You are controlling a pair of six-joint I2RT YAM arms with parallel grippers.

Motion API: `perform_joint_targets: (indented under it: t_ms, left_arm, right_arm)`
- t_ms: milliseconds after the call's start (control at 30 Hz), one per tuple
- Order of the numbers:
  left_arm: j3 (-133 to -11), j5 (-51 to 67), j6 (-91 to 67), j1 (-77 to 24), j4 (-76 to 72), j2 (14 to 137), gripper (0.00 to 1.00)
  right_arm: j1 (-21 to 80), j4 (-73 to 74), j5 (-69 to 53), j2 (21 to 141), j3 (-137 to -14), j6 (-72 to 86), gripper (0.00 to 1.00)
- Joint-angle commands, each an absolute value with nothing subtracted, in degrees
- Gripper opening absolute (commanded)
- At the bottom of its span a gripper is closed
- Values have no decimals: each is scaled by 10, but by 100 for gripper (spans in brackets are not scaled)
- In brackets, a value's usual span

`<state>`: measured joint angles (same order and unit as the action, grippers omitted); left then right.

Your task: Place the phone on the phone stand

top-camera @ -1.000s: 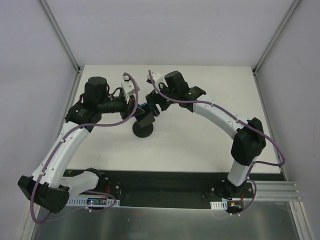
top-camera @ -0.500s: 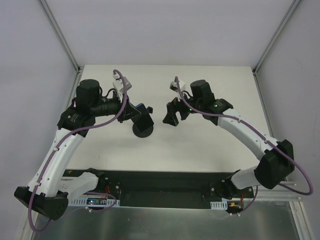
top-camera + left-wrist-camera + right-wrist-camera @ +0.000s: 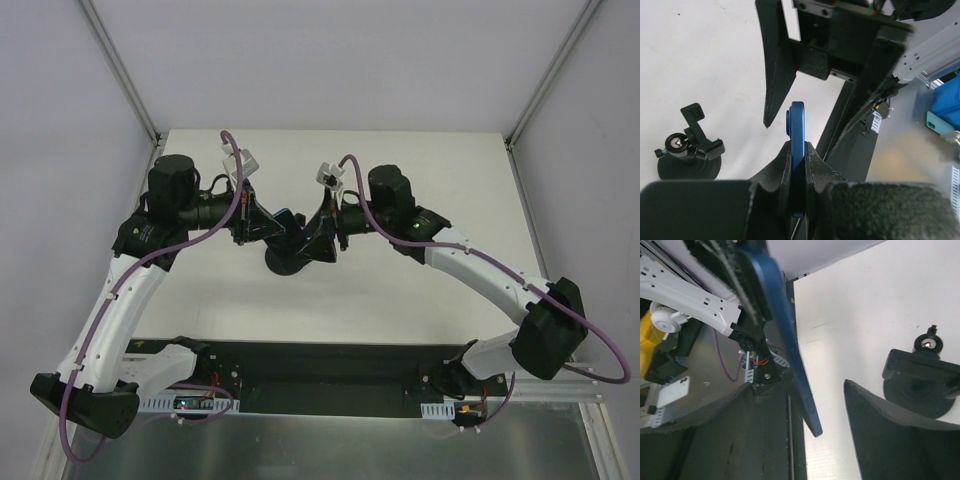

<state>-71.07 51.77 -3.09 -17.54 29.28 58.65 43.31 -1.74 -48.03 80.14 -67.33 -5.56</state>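
Note:
My left gripper (image 3: 266,223) is shut on the phone (image 3: 288,219), a thin blue-edged slab held on edge above the table; its jaws clamp the phone's lower part in the left wrist view (image 3: 798,131). My right gripper (image 3: 316,238) is open, with its two fingers on either side of the phone's free end (image 3: 790,347), which sits nearer the left finger (image 3: 740,435). The phone stand (image 3: 283,264) stands on the table just below both grippers. Its round base, stem and clamp show in the left wrist view (image 3: 689,148) and the right wrist view (image 3: 922,379).
The white table (image 3: 400,300) is enclosed by grey walls with metal posts (image 3: 120,70) at the back corners. A black mounting strip (image 3: 330,370) runs along the near edge by the arm bases.
My right gripper, which had pulled away to the right half a second ago, has moved back left and now straddles the phone's free end. The left gripper still holds the phone.

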Motion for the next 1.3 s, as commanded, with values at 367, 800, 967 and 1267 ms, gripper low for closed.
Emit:
perform_joint_targets:
  t_ms: [367, 800, 967, 1267]
  left_arm:
    - [-664, 593, -163, -168, 114, 556, 23]
    - [-559, 591, -289, -168, -80, 511, 31]
    - [-529, 590, -362, -168, -190, 510, 47]
    - [-528, 581, -390, -166, -222, 519, 40]
  right_arm:
    - [468, -302, -480, 799, -611, 126, 1]
    - [469, -442, -474, 809, -595, 228, 0]
    - [469, -461, -482, 811, -581, 238, 0]
    - [469, -471, -487, 812, -579, 245, 1]
